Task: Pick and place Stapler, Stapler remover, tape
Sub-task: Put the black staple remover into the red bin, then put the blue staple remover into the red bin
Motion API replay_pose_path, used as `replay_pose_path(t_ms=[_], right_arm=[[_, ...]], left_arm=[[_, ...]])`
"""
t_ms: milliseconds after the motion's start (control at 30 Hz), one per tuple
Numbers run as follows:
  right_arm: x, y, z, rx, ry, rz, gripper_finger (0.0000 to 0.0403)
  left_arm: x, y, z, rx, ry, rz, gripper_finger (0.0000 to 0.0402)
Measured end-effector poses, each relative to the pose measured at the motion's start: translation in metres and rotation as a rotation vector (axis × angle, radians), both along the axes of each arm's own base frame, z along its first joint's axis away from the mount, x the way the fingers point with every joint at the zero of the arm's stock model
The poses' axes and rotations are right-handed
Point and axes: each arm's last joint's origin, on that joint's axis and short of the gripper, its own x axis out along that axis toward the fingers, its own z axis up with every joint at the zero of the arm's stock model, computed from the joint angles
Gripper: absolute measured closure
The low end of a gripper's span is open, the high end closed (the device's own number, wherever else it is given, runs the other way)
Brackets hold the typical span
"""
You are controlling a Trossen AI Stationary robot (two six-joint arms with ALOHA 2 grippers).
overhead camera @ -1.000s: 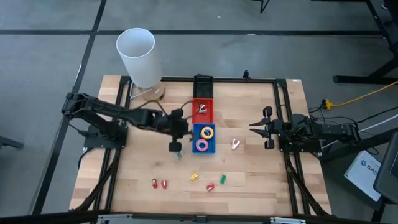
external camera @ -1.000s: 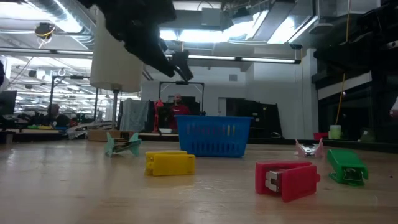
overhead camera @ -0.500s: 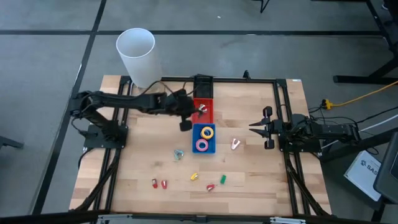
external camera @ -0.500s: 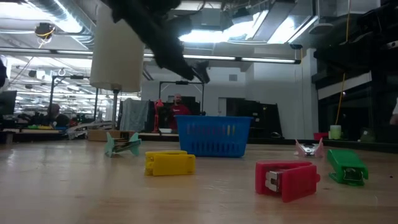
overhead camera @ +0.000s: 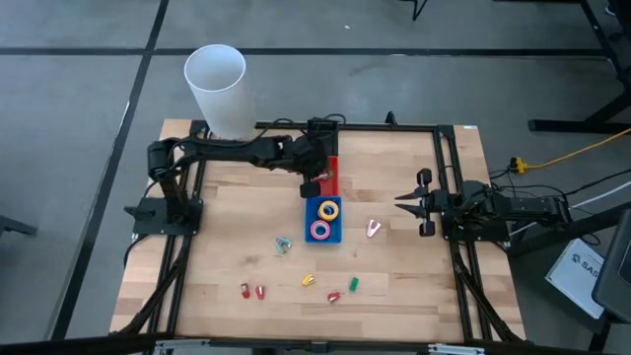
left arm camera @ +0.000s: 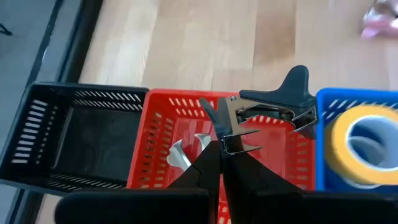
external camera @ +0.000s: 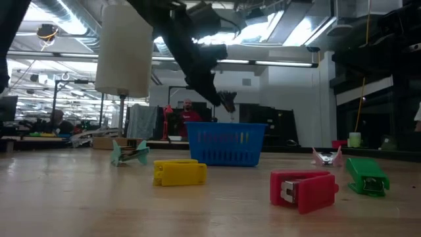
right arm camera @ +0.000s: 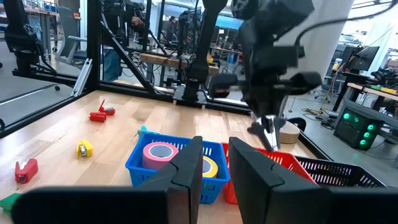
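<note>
My left gripper (overhead camera: 314,183) hangs over the red basket (overhead camera: 329,170) and is shut on a black staple remover (left arm camera: 273,109) with silvery claws; the low view shows it (external camera: 227,102) above the baskets. A silvery remover (left arm camera: 185,153) lies inside the red basket. Yellow tape (overhead camera: 328,209) and pink tape (overhead camera: 320,231) lie in the blue basket (overhead camera: 339,235). A teal remover (overhead camera: 283,244) and a pink remover (overhead camera: 373,229) rest on the table. Small staplers lie near the front: red (overhead camera: 244,291), yellow (overhead camera: 308,281), green (overhead camera: 353,284). My right gripper (overhead camera: 414,202) waits open at the right. My left gripper pinches the black staple remover between its two fingers at the silvery claw end (left arm camera: 229,135). The fingers (left arm camera: 208,165) come from above, pointing down. The remover is lifted clear above the red basket, and its black handles (left arm camera: 292,93) stick out to one side.
An empty black basket (overhead camera: 321,133) stands beyond the red one. A tall white cylinder (overhead camera: 217,89) stands at the table's far left corner. Bare wood lies left of the baskets and between the baskets and my right gripper. People and benches show in the room behind.
My left gripper has moved from beside the teal remover toward the table's far edge and rightward, ending over the red basket with the black staple remover still in its fingers. In the low view it has come down closer to the baskets. The teal remover has stayed put.
</note>
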Motion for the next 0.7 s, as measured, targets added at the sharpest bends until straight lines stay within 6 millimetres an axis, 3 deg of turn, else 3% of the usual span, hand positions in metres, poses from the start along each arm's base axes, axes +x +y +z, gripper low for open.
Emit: replay_pose_path(t_ms=[267,700], right_arm=[[0.0,0.0,0.0,0.0,0.0,0.0,0.0322],[0.0,0.0,0.0,0.0,0.0,0.0,0.0322]], left_arm=[[0.003,0.019,-0.031,0.005,0.102,0.004,0.0389],[0.003,0.021,-0.034,0.006,0.118,0.036,0.0359]])
